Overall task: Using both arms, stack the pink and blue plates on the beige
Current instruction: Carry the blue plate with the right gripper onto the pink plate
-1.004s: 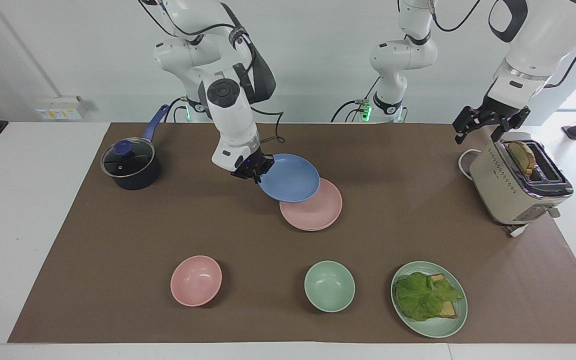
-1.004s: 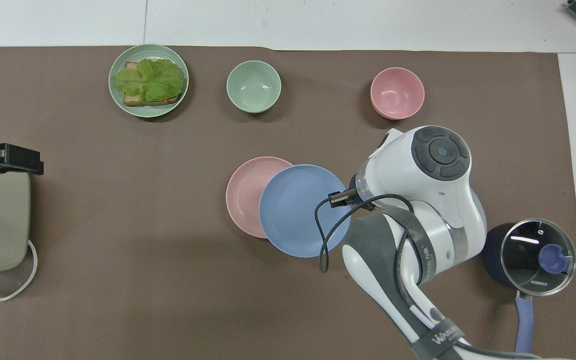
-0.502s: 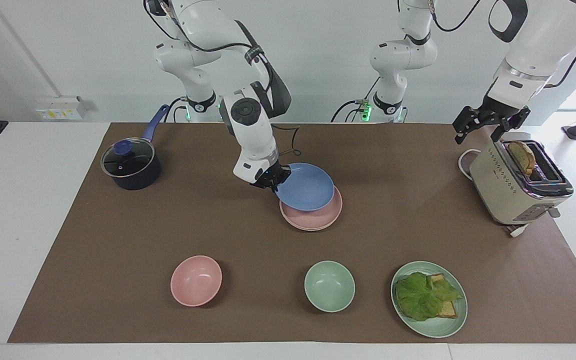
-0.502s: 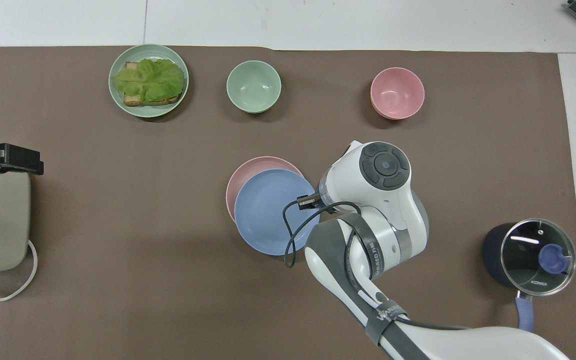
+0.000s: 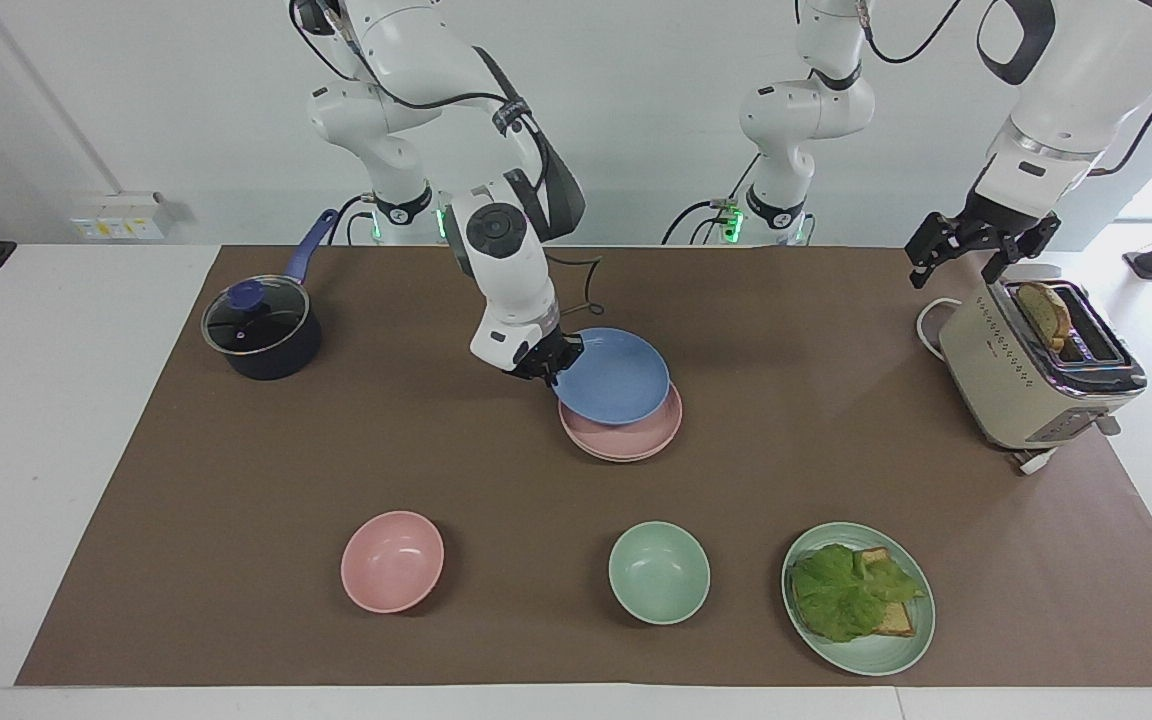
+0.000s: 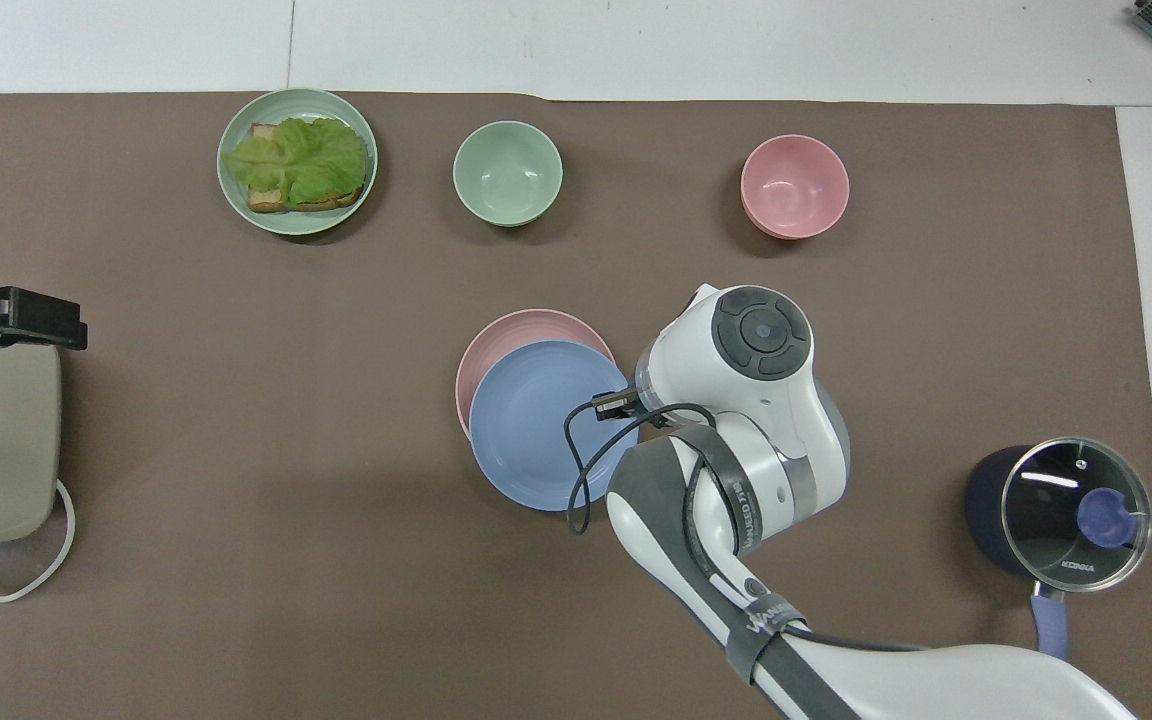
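My right gripper (image 5: 544, 366) is shut on the rim of the blue plate (image 5: 616, 376), at the edge toward the right arm's end of the table. That plate (image 6: 536, 425) hangs slightly tilted, low over the pink plate (image 5: 639, 437), and covers most of it. I cannot tell whether the two touch. The pink plate (image 6: 516, 330) lies on the brown mat at mid-table. The beige plate is hidden. My left gripper (image 5: 976, 250) waits open over the toaster's end farther from the robots.
A lidded dark pot (image 5: 261, 330) stands toward the right arm's end. Farther from the robots sit a pink bowl (image 5: 392, 560), a green bowl (image 5: 658, 572) and a green plate with lettuce and toast (image 5: 901, 640). The toaster (image 5: 1036, 370) holds bread.
The right gripper carried the blue plate toward the left arm's end and lower, until it covered most of the pink plate. The left arm stayed still.
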